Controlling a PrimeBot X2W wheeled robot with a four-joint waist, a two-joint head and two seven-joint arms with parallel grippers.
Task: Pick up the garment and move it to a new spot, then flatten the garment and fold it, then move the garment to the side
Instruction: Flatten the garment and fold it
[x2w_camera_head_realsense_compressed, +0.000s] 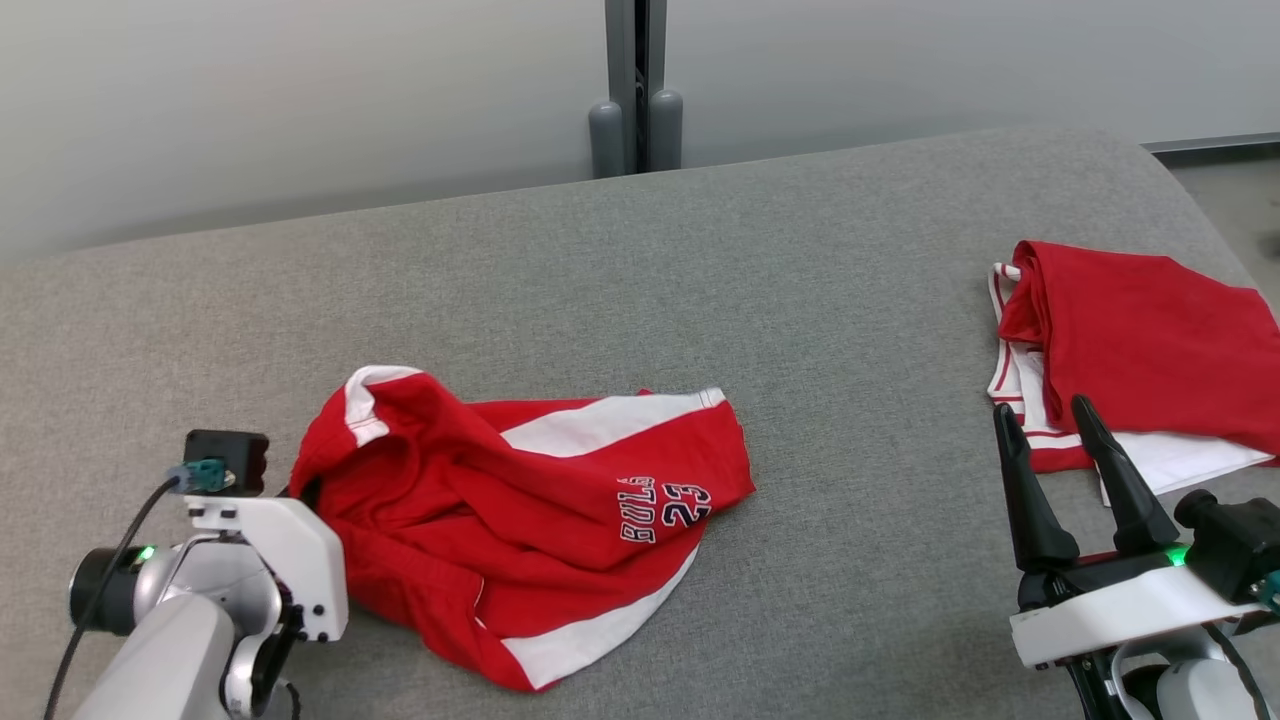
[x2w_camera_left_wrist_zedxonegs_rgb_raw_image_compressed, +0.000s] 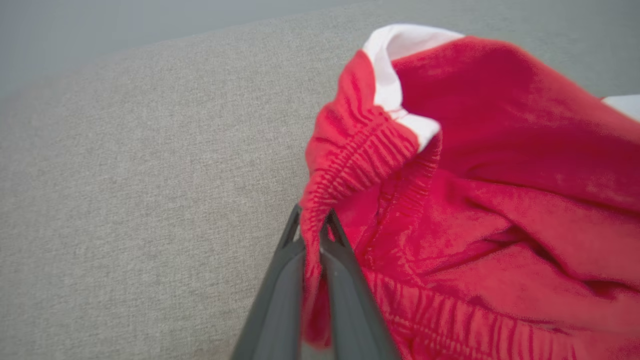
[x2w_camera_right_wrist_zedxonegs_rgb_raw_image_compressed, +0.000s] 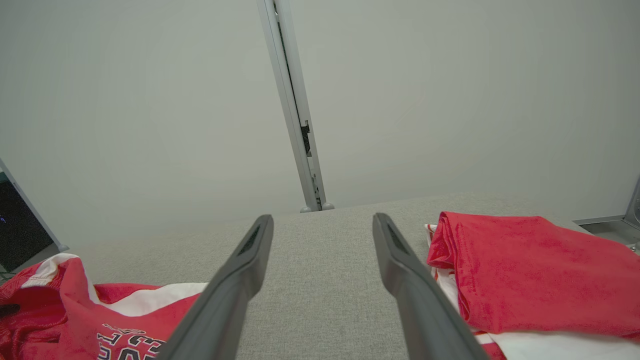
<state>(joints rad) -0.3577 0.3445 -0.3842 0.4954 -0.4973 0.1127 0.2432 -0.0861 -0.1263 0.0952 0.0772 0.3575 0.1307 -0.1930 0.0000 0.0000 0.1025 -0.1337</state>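
Left wrist view: the left gripper (x2w_camera_left_wrist_zedxonegs_rgb_raw_image_compressed: 314, 222) has its 2 fingers pressed together on the gathered elastic waistband (x2w_camera_left_wrist_zedxonegs_rgb_raw_image_compressed: 360, 160) of the garment (x2w_camera_left_wrist_zedxonegs_rgb_raw_image_compressed: 475, 200), red shorts with white trim. Only a narrow fold of cloth sits between the tips. The rest of the garment bunches up ahead and to the right of the fingers. The grey surface (x2w_camera_left_wrist_zedxonegs_rgb_raw_image_compressed: 125, 175) to their left is bare.

Head view: the garment lies crumpled directly beyond and to the right of the left gripper, with its number 23 (x2w_camera_head_realsense_compressed: 686, 503) facing up on the far side from the grip. The right gripper (x2w_camera_head_realsense_compressed: 1045, 420) stands well apart from it, with its jaws spread and nothing between them. A folded pile (x2w_camera_head_realsense_compressed: 1150, 340) of red and white cloth lies just beyond its fingertips and to their right.

Right wrist view: the 2 fingers stand wide apart over bare grey cloth. The crumpled garment is low to their left and the folded pile is close on their right.

As I judge it, the pinch is thin and sits at the waistband's edge, so the cloth could slide out under its own weight during a lift. Held at 1 point, the garment would hang in a twist and be harder to flatten. A reach by the right gripper could also catch the folded pile and disturb it.
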